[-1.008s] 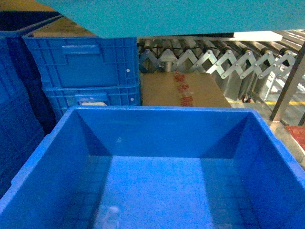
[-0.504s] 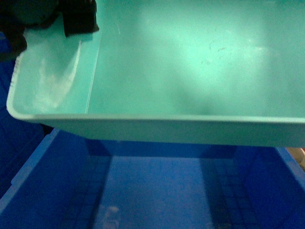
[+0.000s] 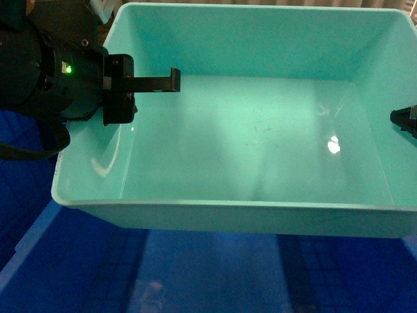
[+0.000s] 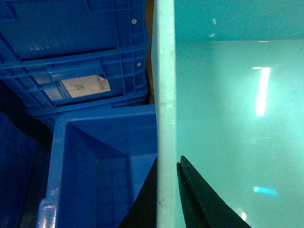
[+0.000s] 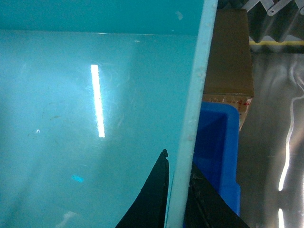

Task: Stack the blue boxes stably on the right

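- The left gripper (image 4: 167, 190) is clamped on the turquoise bin's (image 3: 260, 150) left rim.
- The right gripper (image 5: 178, 199) pinches its right rim.
- The bin hangs above an open dark blue crate (image 3: 71, 267).

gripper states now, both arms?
Left gripper: shut on the turquoise bin, left wall.
Right gripper: shut on the same bin, right wall.
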Tool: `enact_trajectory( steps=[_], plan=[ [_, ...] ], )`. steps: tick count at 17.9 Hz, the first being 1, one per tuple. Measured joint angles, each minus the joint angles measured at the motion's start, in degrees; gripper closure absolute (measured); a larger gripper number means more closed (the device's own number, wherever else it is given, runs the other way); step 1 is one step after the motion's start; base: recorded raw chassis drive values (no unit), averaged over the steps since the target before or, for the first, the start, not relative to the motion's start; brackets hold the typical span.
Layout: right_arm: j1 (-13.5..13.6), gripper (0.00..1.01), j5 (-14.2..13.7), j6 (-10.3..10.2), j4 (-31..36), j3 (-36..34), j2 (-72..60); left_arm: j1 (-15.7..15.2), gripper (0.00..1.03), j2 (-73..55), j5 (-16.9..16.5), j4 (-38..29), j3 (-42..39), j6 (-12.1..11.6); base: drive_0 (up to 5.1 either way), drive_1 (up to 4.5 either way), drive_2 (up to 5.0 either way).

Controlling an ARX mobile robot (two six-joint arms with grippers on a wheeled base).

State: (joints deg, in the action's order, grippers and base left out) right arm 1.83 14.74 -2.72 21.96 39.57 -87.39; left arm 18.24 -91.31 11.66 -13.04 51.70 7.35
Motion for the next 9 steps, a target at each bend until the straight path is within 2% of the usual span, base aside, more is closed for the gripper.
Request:
enact_trajectory(
  steps=[5,9],
  plan=[
    [2.01,0.94,-1.70,-2.21,1.27,-2.19,-2.29,-2.60,0.95,-1.25,-2.71,-0.66,-2.95,0.02,0.0,0.00,0.0],
    [5.03,0.94,-4.52,-2.34,2.27,-1.97,-6.54,-3.61,0.95,-4.04,-2.64,-1.07,-4.72,0.02,0.0,0.00,0.0]
  ],
)
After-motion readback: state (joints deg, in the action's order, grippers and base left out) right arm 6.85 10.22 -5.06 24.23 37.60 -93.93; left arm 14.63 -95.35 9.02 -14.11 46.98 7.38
